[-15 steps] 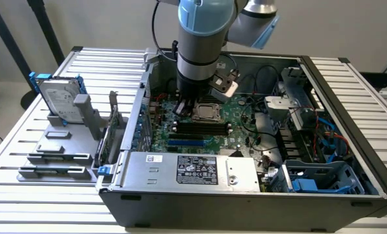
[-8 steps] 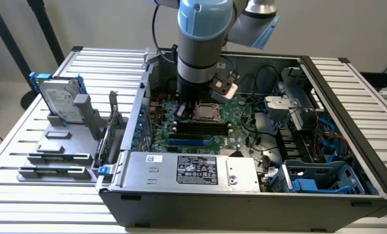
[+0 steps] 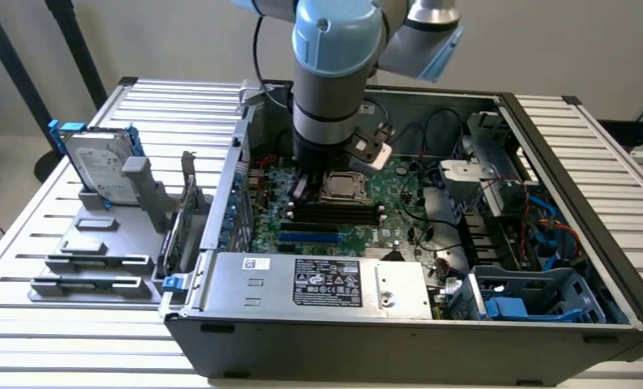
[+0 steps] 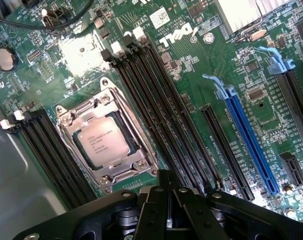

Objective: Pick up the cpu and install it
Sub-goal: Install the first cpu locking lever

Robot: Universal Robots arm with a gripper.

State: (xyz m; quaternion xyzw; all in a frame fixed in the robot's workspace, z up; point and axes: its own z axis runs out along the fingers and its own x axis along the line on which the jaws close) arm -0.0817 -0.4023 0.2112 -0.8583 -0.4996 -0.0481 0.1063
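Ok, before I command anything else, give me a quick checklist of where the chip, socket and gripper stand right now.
1. Cpu sits in the socket on the motherboard: ok.
2. Cpu lies flat and square inside the socket's metal frame: ok, as far as the wrist view shows.
3. Gripper is shut and holds nothing: ok.
4. Gripper is apart from the cpu, hanging above the board: ok.
5. Socket is latched down: cannot tell.
6. Memory slots beside the socket are free of loose parts: ok.
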